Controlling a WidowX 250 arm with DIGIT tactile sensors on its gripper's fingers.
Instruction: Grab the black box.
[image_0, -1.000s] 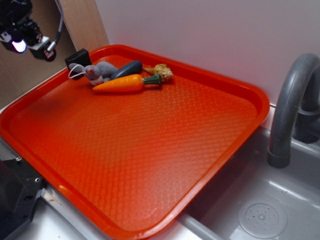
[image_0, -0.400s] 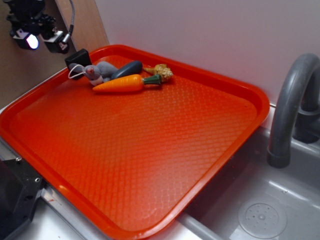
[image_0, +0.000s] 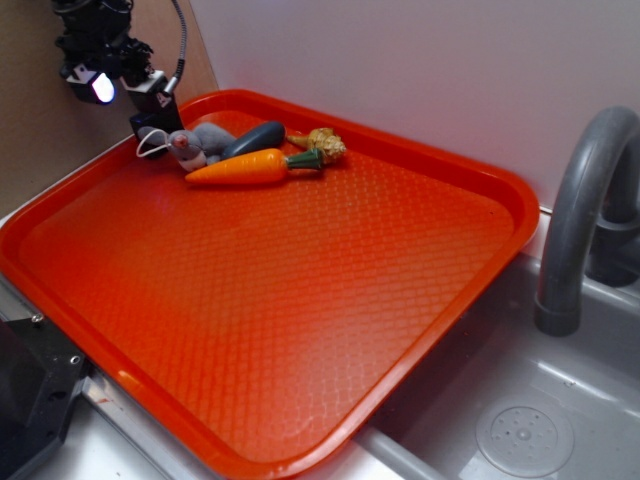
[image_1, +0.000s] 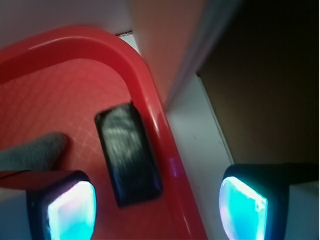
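The black box (image_0: 160, 119) stands in the red tray's (image_0: 300, 300) far left corner, against the rim and close to the grey plush mouse (image_0: 195, 142). My gripper (image_0: 125, 92) hangs just above and left of it, partly covering it. In the wrist view the black box (image_1: 129, 154) lies below, nearer the left fingertip, beside the tray rim (image_1: 150, 100). The gripper (image_1: 156, 207) is open: its glowing fingertips (image_1: 67, 210) are wide apart with nothing between them, and the right one is out past the rim. The mouse (image_1: 32, 152) shows at the left.
An orange carrot (image_0: 250, 167), a dark blue-grey oval toy (image_0: 255, 137) and a tan toy (image_0: 322, 143) lie beside the mouse. A wooden panel (image_0: 40, 130) and white wall stand behind the corner. A grey faucet (image_0: 580, 220) and sink (image_0: 520, 400) are right; a black device (image_0: 30, 400) is front left.
The gripper has moved right from beyond the tray's left edge to just above the black box. The objects on the tray have not moved.
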